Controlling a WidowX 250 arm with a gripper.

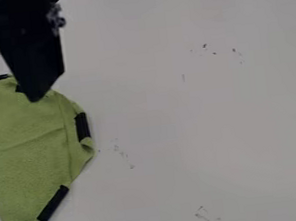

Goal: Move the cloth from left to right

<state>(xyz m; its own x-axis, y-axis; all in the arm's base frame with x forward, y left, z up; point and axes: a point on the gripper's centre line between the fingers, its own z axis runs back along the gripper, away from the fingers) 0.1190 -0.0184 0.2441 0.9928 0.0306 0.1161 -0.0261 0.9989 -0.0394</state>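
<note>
A black two-fingered tool (5, 87), its fingers spread and grasping nothing, hangs at the far part of a green fabric cloth with black edge strips (26, 141), which lies at the left of a pale, smooth counter (177, 104) — a position likely meant for pinching the rim, so the rest can trail rightward without bunching.
</note>
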